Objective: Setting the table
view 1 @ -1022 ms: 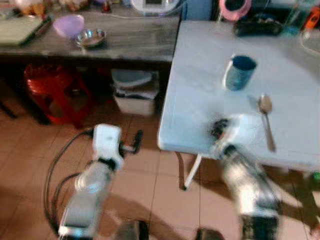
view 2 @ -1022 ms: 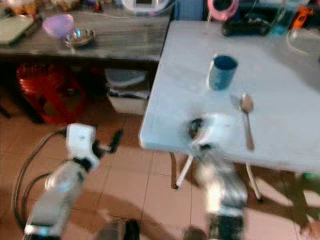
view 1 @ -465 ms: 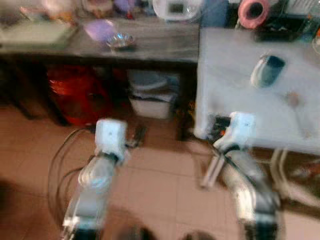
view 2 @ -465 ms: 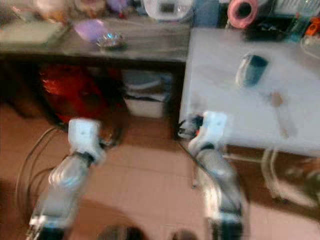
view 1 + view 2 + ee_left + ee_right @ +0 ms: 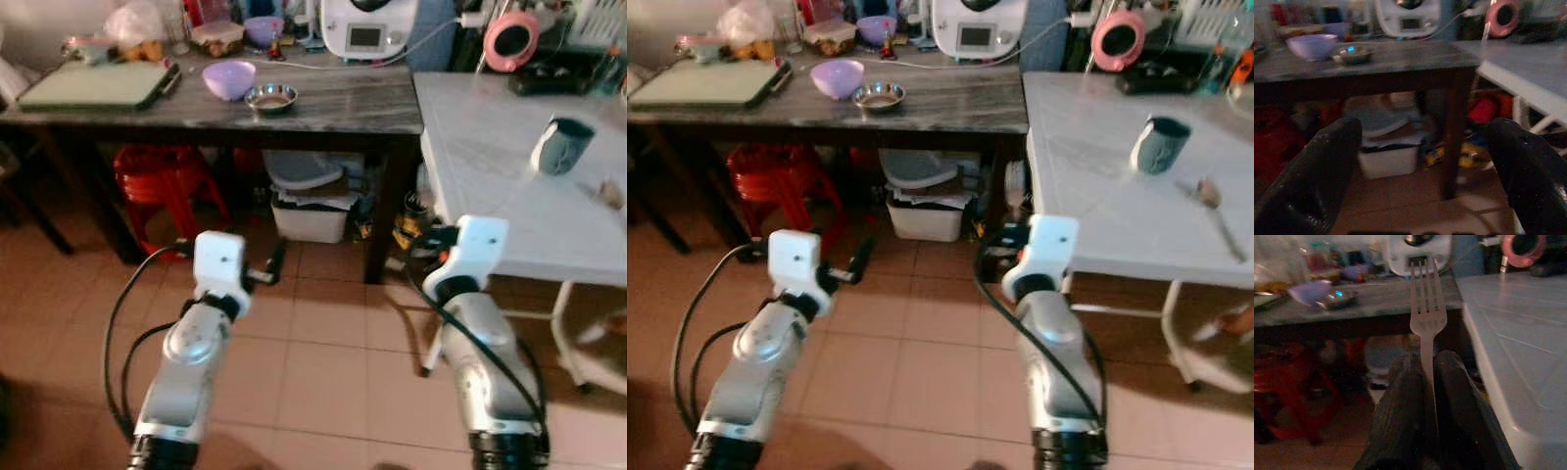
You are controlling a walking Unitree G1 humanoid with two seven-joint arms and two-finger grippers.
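The right claw [image 5: 1422, 382] is clenched on a fork [image 5: 1426, 318], off the white surface's [image 5: 1097, 196] left edge; the left claw [image 5: 1425, 161] is released. Farther in: spoon [image 5: 1215, 206], mug [image 5: 1161, 144]. Next, likely, carry the fork away from them, toward the dark counter.

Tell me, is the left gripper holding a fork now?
No, the left gripper is open and empty; the right gripper holds the fork.
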